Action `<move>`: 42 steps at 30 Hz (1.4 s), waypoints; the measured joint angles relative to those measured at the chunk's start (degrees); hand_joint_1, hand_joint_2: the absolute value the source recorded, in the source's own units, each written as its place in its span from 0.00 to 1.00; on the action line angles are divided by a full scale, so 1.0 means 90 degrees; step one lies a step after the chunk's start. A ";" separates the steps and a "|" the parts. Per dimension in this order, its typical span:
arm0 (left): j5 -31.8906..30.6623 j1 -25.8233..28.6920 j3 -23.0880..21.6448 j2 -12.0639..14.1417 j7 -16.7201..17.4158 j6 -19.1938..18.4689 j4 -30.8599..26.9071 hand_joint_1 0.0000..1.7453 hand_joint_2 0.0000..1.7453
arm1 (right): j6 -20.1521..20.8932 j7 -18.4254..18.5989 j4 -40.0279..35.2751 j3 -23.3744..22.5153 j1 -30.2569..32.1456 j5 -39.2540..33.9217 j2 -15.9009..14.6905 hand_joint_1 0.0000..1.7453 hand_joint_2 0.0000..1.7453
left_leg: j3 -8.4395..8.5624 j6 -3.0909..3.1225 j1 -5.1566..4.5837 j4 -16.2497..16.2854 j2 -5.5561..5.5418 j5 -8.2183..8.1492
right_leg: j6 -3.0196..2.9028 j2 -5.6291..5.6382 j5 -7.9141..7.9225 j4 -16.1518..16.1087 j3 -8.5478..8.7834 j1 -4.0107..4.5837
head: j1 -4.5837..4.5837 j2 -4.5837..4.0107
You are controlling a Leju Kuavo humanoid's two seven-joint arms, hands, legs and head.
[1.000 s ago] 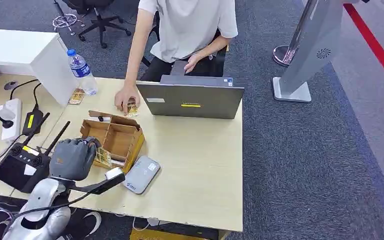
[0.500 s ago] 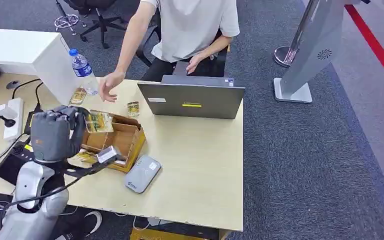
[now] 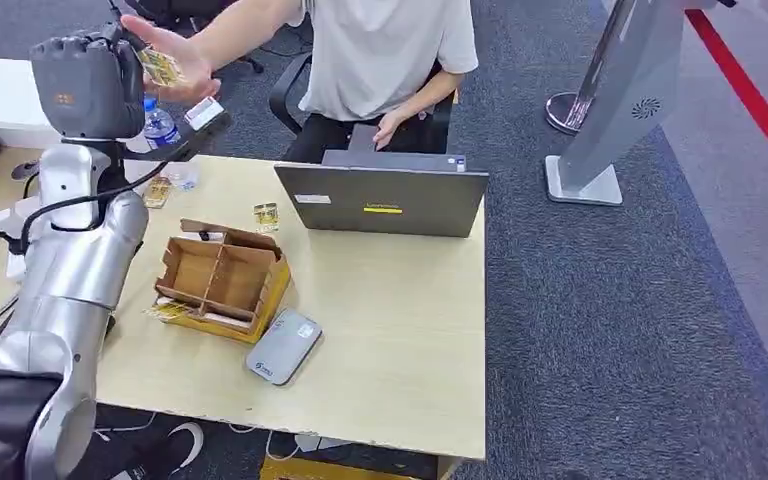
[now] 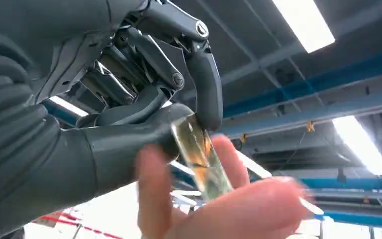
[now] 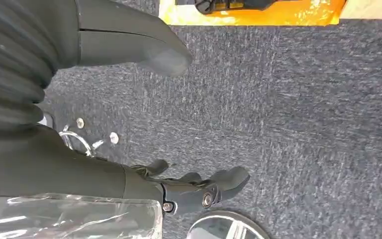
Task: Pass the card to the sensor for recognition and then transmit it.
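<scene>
In the upper left of the head view, the robot's left hand (image 3: 78, 85) is raised high above the table, its silver arm rising from the lower left corner. The hand holds a yellowish card (image 3: 160, 66), pinched between thumb and fingers. A person's hand (image 3: 182, 68) reaches in from the top centre and lies open just under the card, touching it.

In the left wrist view, the card (image 4: 199, 154) shows as a clear sleeve with amber print, gripped between the thick grey thumb and a dark fingertip (image 4: 209, 107), while the person's blurred palm (image 4: 229, 209) sits against its free end.

The right hand (image 5: 144, 55) shows in the right wrist view over grey carpet, holding nothing, its thumb well apart from the darker fingers.

On the pale wooden table (image 3: 400, 330), left of centre, stands an open cardboard box (image 3: 225, 280) with dividers. A grey sensor pad (image 3: 284, 347) lies just beside its lower right corner. A grey laptop (image 3: 382, 198) stands at the far edge of the table, centre frame, with a loose card (image 3: 266, 216) to its left. A water bottle (image 3: 163, 130) stands near the upper left.
</scene>
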 joint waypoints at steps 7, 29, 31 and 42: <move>0.0066 -0.0277 0.0000 -0.0177 0.0036 -0.0121 0.0713 0.00 1.00 | 0.0000 0.0002 0.0000 0.0085 -0.0013 -0.0007 0.0032 0.00 1.00 | -0.0010 0.0001 0.0000 0.0000 0.0000 -0.0001 | 0.0003 0.0000 -0.0003 0.0000 -0.0008 0.0000 | -0.0005 0.0000; 0.0330 -0.0358 0.0010 -0.0018 0.0017 -0.0165 0.1184 0.00 1.00 | -0.0019 -0.0049 0.0000 0.0122 0.0020 -0.0167 0.0034 0.00 1.00 | -0.0016 0.0000 0.0001 -0.0002 0.0012 -0.0002 | 0.0003 0.0014 -0.0003 0.0002 -0.0011 0.0000 | -0.0002 0.0000; 0.0584 -0.0352 0.0095 0.0365 -0.0096 -0.0257 0.1184 0.00 1.00 | -0.0027 -0.0095 0.0000 0.0122 0.0067 -0.0250 0.0034 0.00 1.00 | -0.0019 -0.0003 0.0005 -0.0006 0.0031 -0.0004 | 0.0001 0.0031 -0.0002 0.0009 -0.0016 0.0001 | 0.0002 0.0000; 0.6174 0.0662 0.3662 0.3592 -0.1486 -0.2845 0.3030 0.00 1.00 | 0.0146 -0.0265 0.0002 0.0075 0.0363 -0.0488 -0.0141 0.00 1.00 | 0.0056 -0.0072 0.0001 -0.0037 0.0187 -0.0083 | -0.0062 0.0191 -0.0052 0.0037 -0.0028 -0.0005 | -0.0031 0.0000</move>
